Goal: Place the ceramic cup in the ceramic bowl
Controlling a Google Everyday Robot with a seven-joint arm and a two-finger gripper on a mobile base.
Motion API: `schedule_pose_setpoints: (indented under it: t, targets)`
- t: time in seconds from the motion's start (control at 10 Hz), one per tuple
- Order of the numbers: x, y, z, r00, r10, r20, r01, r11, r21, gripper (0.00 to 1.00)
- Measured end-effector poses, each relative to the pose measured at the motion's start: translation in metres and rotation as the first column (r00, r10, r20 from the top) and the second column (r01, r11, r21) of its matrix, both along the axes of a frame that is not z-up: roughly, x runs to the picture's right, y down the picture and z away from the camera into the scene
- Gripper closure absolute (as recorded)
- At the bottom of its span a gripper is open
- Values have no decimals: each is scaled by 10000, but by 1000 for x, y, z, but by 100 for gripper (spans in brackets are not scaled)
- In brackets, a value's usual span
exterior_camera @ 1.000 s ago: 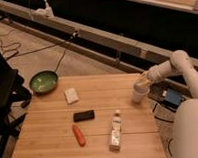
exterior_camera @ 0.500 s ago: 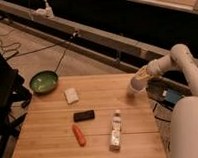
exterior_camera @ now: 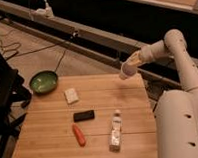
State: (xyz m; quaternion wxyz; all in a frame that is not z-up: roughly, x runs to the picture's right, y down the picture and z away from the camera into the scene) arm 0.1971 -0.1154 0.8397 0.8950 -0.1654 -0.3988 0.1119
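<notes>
The end effector (exterior_camera: pixel 132 63) was closed on the ceramic cup (exterior_camera: pixel 126 71), holding it above the worktop (exterior_camera: pixel 55 141). The ceramic bowl (exterior_camera: pixel 43 82) sat well apart.

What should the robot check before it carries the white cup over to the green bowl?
1. Cup gripped: ok. The gripper holds it in the air above the table's far right edge.
2. Cup upright: cannot tell.
3. Bowl free to take the cup: ok. Its green inside shows nothing in it.
4. Bowl sitting firmly: cannot tell. It is at the table's far left corner and may hang past the edge.
5. Cup above the bowl: not ok. The table's whole width lies between them.
6. Way across: ok if the cup keeps its height. Only the white block lies near that line, flat on the table.
</notes>
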Motion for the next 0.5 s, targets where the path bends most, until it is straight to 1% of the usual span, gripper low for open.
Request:
schedule_pose_setpoints:
  t: [0.2,0.4,0.5]
  targets:
    - [-32,-23,-4,9991,-66,420,54,9996,287,84]
    - [-63,-36,-8,9959,-231,869,191,9987,469,84]
    - [-75,-38,-10,9938,-392,1040,336,9979,550,84]
